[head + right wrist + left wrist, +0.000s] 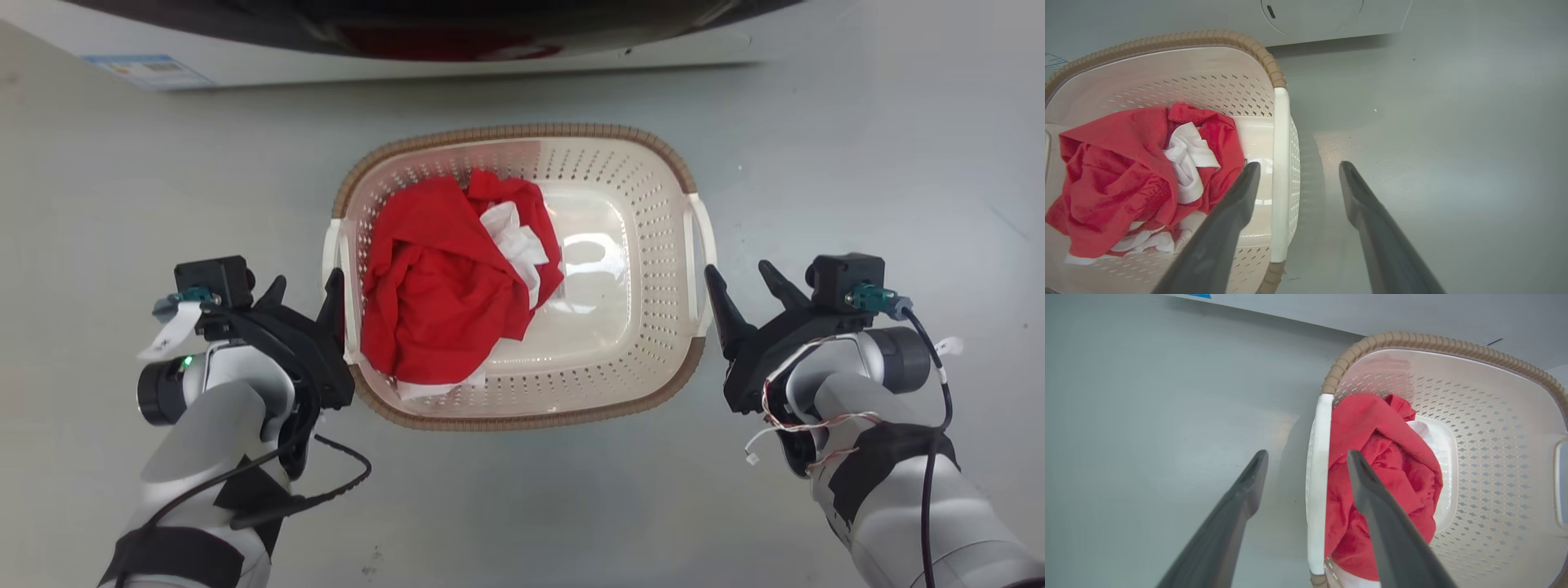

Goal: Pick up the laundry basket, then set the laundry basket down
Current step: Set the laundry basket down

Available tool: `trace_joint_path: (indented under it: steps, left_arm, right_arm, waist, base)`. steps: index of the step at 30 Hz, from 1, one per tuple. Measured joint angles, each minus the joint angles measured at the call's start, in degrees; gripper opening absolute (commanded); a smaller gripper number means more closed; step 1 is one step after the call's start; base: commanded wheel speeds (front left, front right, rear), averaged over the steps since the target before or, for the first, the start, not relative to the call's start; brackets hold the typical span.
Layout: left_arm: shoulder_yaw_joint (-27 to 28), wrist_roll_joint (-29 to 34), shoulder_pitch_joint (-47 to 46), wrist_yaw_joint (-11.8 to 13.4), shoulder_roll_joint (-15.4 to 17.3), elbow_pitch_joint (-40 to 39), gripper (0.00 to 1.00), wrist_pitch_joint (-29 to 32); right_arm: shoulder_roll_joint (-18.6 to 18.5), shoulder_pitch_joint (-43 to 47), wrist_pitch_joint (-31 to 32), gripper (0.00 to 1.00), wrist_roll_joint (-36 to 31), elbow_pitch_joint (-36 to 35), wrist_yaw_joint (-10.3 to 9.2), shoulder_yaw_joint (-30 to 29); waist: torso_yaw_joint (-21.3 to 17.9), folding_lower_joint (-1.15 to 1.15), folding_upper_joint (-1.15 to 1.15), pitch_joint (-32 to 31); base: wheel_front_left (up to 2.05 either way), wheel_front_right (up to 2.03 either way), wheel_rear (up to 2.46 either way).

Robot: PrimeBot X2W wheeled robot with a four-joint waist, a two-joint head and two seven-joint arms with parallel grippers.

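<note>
The cream laundry basket (pixel 522 131) with its brown woven-look rim sits on the grey floor between my two arms. Red and white clothes (pixel 441 286) lie in its left half. My left gripper (pixel 305 279) is open beside the left white handle (pixel 331 253). In the left wrist view the left gripper (pixel 1307 454) has that handle (pixel 1316 477) between its fingers, one finger over the clothes (pixel 1384 457). My right gripper (pixel 738 269) is open at the right handle (pixel 704 237). The right gripper (pixel 1299 164) likewise has that handle (pixel 1281 163) between its fingers.
A white washing machine (pixel 408 57) with a dark door stands just beyond the basket, also seen as the washing machine (pixel 1331 20) in the right wrist view. Bare grey floor (pixel 857 163) spreads to both sides and in front of the basket.
</note>
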Motion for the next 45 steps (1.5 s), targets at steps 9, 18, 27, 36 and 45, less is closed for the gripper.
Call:
trace_joint_path:
  steps: [9,18,27,36,45]
  left_arm:
    - [-0.85,0.77,3.61,-0.02,0.22,0.15,1.00,-2.27]
    - [-1.33,1.02,8.86,-0.04,0.07,0.25,1.00,-3.69]
    - [-1.93,1.87,13.47,-0.05,-0.24,-0.25,1.00,-4.30]
    - [-2.15,2.99,18.03,0.69,-0.33,-3.01,1.00,-4.60]
    - [-0.22,3.55,24.15,4.07,0.04,-9.66,1.00,-4.60]
  right_arm:
    - [0.01,3.17,-0.43,1.00,-0.02,0.21,0.25,-0.16]
    - [-0.03,7.98,-0.45,1.00,0.51,0.27,0.24,-1.24]
    - [-0.09,13.51,-0.47,1.00,0.92,-1.16,0.23,-2.72]
    - [-0.73,18.68,-0.47,1.00,0.89,-3.89,-0.29,-3.61]
    - [-1.64,23.89,-0.47,1.00,-0.45,-8.87,-1.88,-4.83]
  waist:
    - [-0.18,0.00,0.00,-6.82]
    - [-0.31,-0.01,0.00,-14.23]
    - [-0.55,-0.01,0.00,-21.73]
    - [-0.47,-0.01,0.00,-28.45]
    - [-0.35,-0.01,0.00,-33.80]
  base:
    - [0.00,0.00,0.00]
    - [0.00,0.00,0.00]
    - [0.00,0.00,0.00]
    - [0.00,0.00,0.00]
    - [0.00,0.00,0.00]
